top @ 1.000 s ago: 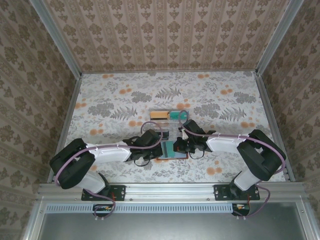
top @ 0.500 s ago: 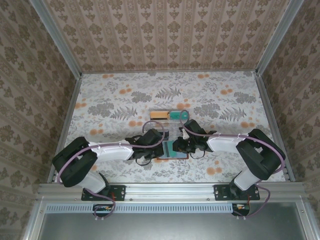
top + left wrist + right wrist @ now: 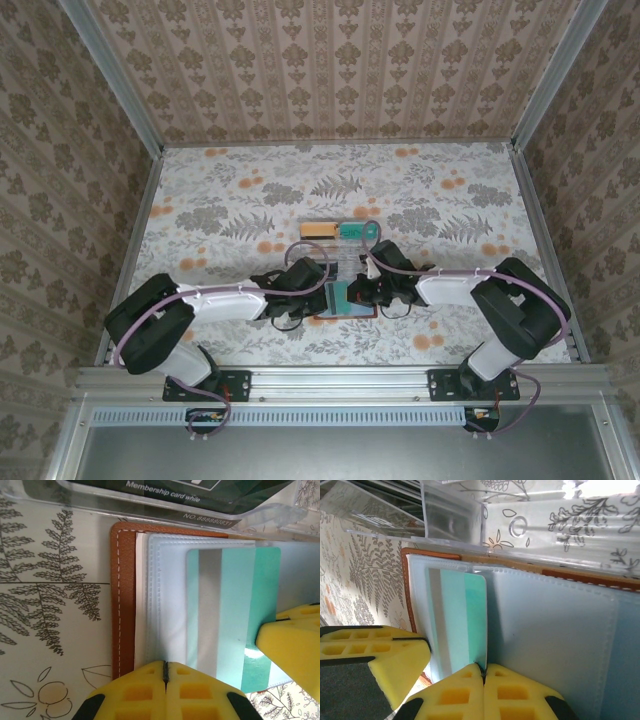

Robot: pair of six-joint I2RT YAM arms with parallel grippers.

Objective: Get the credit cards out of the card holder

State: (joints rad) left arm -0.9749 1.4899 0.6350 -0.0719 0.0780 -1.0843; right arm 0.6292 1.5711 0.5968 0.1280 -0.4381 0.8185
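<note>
Clench on both: left gripper [image 3: 165,677] presses card holder [image 3: 122,605]; right gripper [image 3: 484,675] seemingly touches teal card [image 3: 457,615].

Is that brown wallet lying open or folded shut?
Open. The card holder lies spread flat, its pale pockets facing up inside the brown rim, with a teal card showing on them.

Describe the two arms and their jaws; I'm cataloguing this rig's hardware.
Both the left arm and right arm have white forearm links between bulky black joints, with a pale purple cable running along each. The left gripper and right gripper carry bright yellow jaws moulded with square hollow cells and black inset patches.
</note>
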